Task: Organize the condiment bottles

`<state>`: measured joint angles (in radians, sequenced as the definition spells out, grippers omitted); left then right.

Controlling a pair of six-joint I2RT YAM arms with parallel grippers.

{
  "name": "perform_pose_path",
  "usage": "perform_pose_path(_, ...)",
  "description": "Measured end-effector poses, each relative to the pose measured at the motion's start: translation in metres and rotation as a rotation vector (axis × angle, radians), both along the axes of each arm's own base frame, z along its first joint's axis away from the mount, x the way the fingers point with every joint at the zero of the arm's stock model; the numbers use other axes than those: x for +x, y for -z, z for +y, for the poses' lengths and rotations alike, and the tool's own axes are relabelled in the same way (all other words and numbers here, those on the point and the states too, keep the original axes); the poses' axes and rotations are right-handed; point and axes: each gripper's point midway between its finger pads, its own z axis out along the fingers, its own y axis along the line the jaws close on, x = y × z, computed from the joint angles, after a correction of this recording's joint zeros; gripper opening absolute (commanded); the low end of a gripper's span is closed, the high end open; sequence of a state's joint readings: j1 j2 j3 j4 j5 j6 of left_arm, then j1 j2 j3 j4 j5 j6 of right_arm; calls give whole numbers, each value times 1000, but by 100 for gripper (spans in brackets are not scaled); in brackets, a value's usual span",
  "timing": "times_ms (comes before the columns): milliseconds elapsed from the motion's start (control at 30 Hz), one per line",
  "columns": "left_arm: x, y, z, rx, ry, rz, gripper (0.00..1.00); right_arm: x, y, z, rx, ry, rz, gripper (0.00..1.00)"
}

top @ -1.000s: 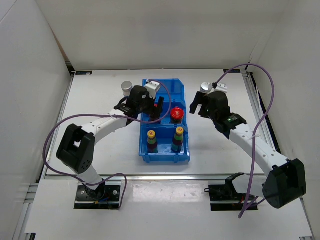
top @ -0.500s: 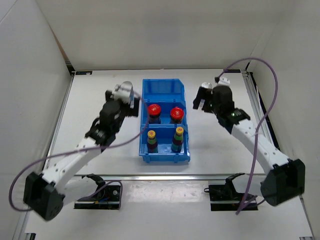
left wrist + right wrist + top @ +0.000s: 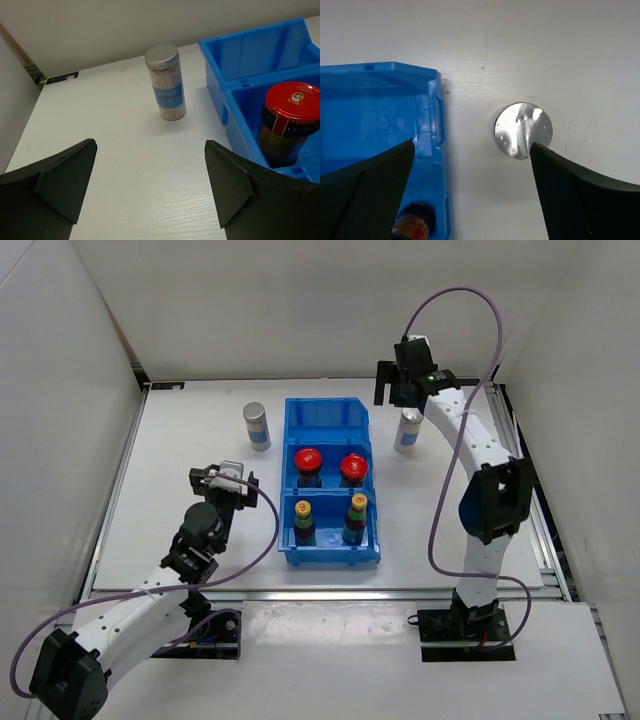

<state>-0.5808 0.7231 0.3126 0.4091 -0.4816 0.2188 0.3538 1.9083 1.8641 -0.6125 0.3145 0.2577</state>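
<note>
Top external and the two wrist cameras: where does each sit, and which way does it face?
Top external: above and behind the robot, looking down on the blue bin; left arm and right arm show.
Left wrist: low, facing the back wall, on the left silver-capped bottle; open left gripper shows.
Right wrist: high, straight down on the right silver-capped bottle; open right gripper shows.
Shared: both wrist views catch the bin's edge.

Blue plastic bin, three compartments, upright on white table; white walls enclose table, three sides.
</note>
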Motion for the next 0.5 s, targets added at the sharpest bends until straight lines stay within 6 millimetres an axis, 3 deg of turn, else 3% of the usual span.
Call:
perform_pose_path(167,0,-4,-4,-13,5,-16,100,4,29,-12,-44,27,85,99)
perform_pose_path(500,-2,-16,-6,-44,17,-61,100,7,60,-32,-96,80,157,99)
